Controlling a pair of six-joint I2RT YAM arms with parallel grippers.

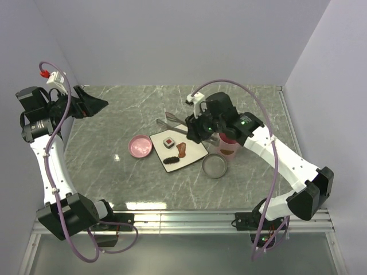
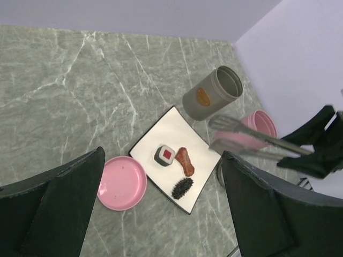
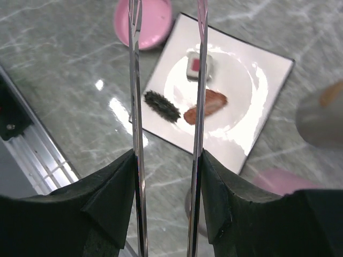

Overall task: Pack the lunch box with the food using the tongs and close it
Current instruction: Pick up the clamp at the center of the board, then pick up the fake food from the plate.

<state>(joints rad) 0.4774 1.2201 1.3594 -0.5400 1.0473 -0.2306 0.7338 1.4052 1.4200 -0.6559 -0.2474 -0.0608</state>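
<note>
Writing: 1 orange oval label on the side of the steel canister (image 2: 202,97); its lettering is too small to read.
Steel canister: 1, open-mouthed, standing on the marble worktop (image 1: 114,172) at 2 o'clock of the plate.
Pink tub: 1 (image 2: 265,122), at 3 o'clock of the plate, partly under the right arm; contents cannot be told.
Pink dish: 1 (image 1: 140,146), shallow and round, hollow side up, just beside the plate at 9 o'clock.
Plate: 1 (image 2: 171,128), white, square and dark-edged, carrying all 3 food pieces.
Food: 1 white block with red centre (image 2: 165,154) at 10 o'clock on the plate; 1 reddish-brown flat piece (image 2: 185,160) near the middle; 1 dark brown oblong (image 2: 182,188) at 7 o'clock.
Tongs: 1 pair (image 2: 230,125), silver, its 2 arms apart, tips pointing toward 10 o'clock past the plate's far corner.
Right gripper (image 1: 195,130): jaws clamped on the tongs, 1 arm against each finger.
Left gripper (image 1: 94,103): jaws wide, gripping nothing, at the worktop's 9 o'clock edge, well apart from the plate.
</note>
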